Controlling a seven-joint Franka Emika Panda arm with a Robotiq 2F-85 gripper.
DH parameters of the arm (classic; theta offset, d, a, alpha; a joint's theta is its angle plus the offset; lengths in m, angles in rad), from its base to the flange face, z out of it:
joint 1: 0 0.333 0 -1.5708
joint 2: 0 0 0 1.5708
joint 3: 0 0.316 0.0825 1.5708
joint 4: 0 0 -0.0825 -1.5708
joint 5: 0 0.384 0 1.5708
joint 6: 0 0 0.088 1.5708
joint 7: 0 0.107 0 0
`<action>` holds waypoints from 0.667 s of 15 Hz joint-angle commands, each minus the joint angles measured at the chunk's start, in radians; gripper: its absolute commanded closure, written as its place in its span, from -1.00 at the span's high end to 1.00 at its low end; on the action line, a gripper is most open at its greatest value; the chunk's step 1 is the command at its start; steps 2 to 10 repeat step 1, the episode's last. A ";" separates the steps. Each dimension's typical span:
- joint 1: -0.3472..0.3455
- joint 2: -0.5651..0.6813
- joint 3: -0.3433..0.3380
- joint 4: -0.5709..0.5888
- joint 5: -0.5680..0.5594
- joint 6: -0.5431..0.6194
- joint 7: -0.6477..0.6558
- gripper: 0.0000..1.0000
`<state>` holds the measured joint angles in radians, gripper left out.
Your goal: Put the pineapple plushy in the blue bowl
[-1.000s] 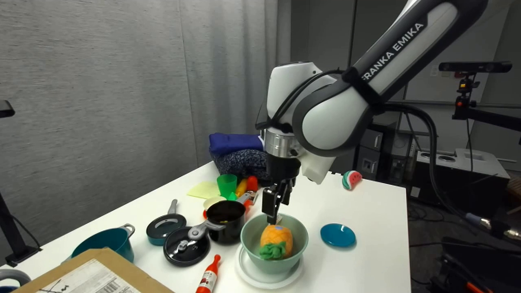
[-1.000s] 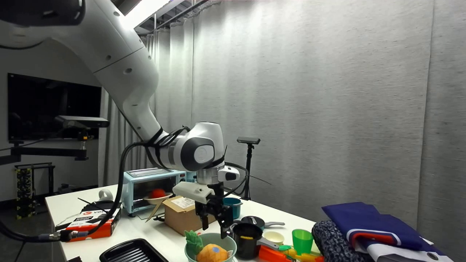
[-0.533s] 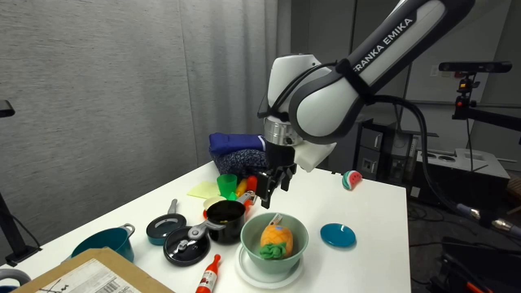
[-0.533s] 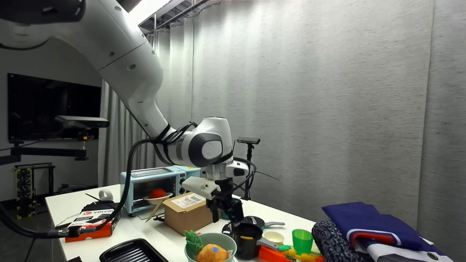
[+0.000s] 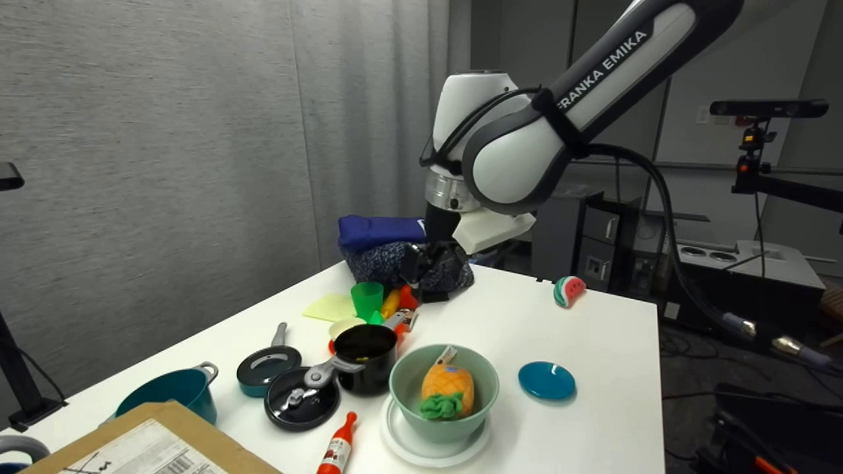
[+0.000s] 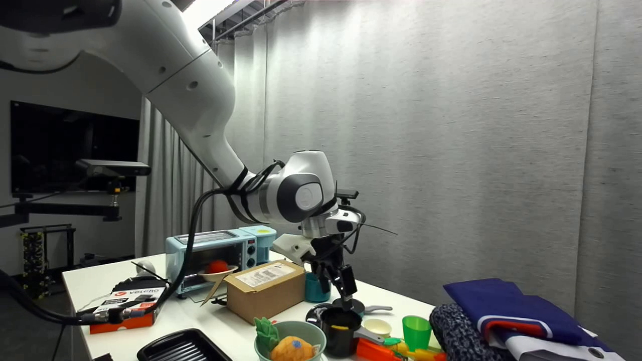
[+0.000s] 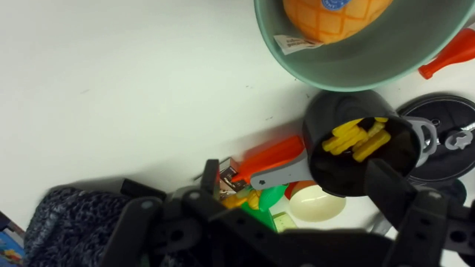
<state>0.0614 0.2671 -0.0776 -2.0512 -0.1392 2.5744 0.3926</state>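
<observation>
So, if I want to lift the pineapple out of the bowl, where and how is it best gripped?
Grip the pineapple by its rounded body, straight from above, closing across its width. The bowl walls it in, so a side approach looks blocked, while an exterior view shows space on both sides of the body. The leaves look soft, so probably a weaker hold.

"Where's there room to pass?"
"Between bowl [image 5: 438, 431] and melon [image 5: 570, 291] — a wide stretch of table [image 5: 514, 319] there."
"What stands in the way?"
"The pot [image 5: 379, 382], just beside the bowl; bottle [image 5: 337, 447] and disc [image 5: 546, 380] sit near."
"Room inside the bowl?"
"Some, beside the plushy [image 5: 451, 384]."
"And the gripper [image 7: 297, 172]?"
"Its fingers [image 7: 387, 193] stand well apart — in the wrist view the pot's handle [image 7: 284, 174] shows between them."
</observation>
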 commanded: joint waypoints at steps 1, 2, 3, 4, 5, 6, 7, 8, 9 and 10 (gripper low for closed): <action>0.002 0.000 -0.003 0.001 0.004 -0.002 -0.006 1.00; 0.002 0.000 -0.003 0.001 0.004 -0.002 -0.006 1.00; 0.002 0.000 -0.003 0.001 0.004 -0.002 -0.006 1.00; 0.002 0.000 -0.003 0.001 0.004 -0.002 -0.006 1.00; 0.002 0.000 -0.003 0.001 0.004 -0.002 -0.006 1.00; 0.002 0.000 -0.003 0.001 0.004 -0.002 -0.006 1.00; 0.002 0.000 -0.003 0.001 0.004 -0.002 -0.006 1.00; 0.002 0.000 -0.003 0.001 0.004 -0.002 -0.006 1.00; 0.002 0.000 -0.003 0.001 0.004 -0.002 -0.006 1.00; 0.002 0.000 -0.003 0.001 0.004 -0.002 -0.006 1.00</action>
